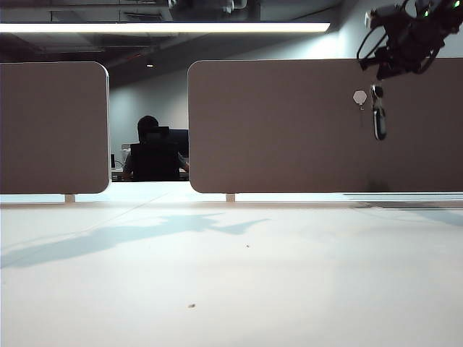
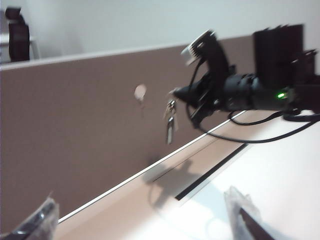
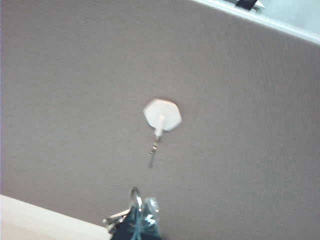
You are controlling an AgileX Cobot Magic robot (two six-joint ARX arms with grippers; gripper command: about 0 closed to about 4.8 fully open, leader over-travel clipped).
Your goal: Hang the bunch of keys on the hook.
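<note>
Right now the right hand (image 1: 376, 83) pinches the bunch of keys (image 1: 378, 116) just beside the hook (image 1: 360, 97), left hand (image 2: 145, 220) wide open, and a small miss could drop them onto the worktop (image 1: 231, 275).

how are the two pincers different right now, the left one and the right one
The right pincer is shut on the bunch of keys, while the left pincer is open and holds nothing. The right pincer is up by the brown panel, just beside the hook; the left pincer shows only in its own wrist view, farther from the panel. Both face the panel.
</note>
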